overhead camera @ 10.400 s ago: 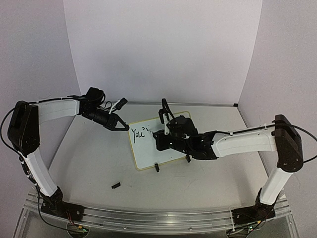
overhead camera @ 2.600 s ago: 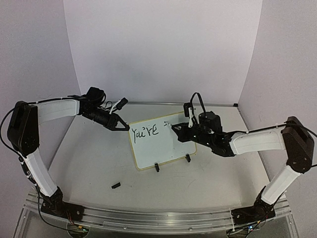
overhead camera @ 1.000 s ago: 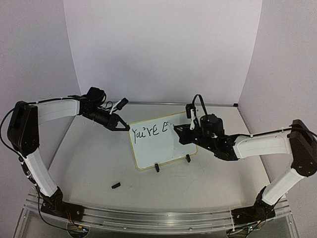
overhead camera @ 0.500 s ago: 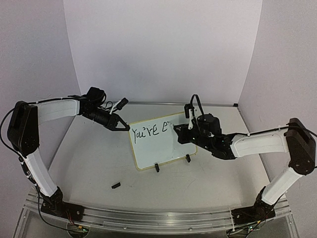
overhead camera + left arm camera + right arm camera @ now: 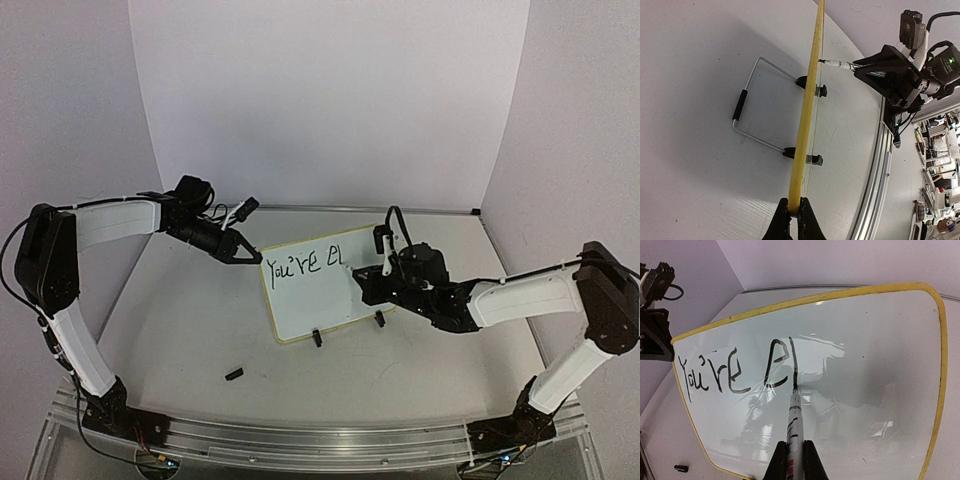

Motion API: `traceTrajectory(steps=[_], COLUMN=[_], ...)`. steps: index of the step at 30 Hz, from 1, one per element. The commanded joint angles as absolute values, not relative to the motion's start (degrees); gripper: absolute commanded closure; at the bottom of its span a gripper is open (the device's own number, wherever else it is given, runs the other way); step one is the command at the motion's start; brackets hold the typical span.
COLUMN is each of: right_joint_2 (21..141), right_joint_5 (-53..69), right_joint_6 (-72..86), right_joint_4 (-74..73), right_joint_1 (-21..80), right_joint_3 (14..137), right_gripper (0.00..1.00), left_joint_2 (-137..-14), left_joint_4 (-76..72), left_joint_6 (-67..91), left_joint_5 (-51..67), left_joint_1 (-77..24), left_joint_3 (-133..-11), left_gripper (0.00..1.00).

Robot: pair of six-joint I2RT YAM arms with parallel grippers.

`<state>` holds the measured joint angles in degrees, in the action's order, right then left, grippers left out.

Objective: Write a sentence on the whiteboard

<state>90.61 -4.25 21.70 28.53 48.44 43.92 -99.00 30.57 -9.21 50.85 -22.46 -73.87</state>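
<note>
Small rectangular whiteboard (image 5: 315, 305) (image 5: 880, 340) (image 5: 807, 115) with rounded corners and a thin yellow rim stands mid white worktop (image 5: 180, 320), tilted back on two black clip feet (image 5: 316, 338) and a bent wire stand (image 5: 755, 100) behind it. The left pincer (image 5: 250, 257) (image 5: 794, 212) is clamped together on the yellow rim at the board's upper left corner. The right pincer (image 5: 368, 278) (image 5: 794, 455) (image 5: 862, 67) is clamped on a slim white marker (image 5: 794, 422) (image 5: 840, 64), with the black tip touching the board face. The black handwritten sentence (image 5: 300, 265) (image 5: 730, 375) runs along the top of the board and reads "You're e" plus one upright stroke. The marker tip sits at the bottom of that stroke. The lower half of the board is unwritten. A small black piece (image 5: 234, 374) (image 5: 681, 468) lies on the worktop near the front left, well apart from the board.
</note>
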Motion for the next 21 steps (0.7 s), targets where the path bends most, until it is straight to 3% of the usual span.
traceTrajectory(steps=[1,21], right_joint_2=[89.4,93.3], right_joint_5=[-5.5,-9.7], right_joint_6=[22.2,19.1], right_joint_4=[28.3,32.8], right_joint_1=[48.6,48.6], right_joint_3=[43.8,48.8], right_gripper=[1.00,1.00], left_joint_2=[-98.1,-98.1], left_joint_4=[31.0,31.1], left_joint_6=[-12.2,-12.2], left_joint_5=[48.7,48.6], left_joint_1=[-23.5,-23.7], left_joint_3=[-75.4,-75.5], left_gripper=[1.00,1.00])
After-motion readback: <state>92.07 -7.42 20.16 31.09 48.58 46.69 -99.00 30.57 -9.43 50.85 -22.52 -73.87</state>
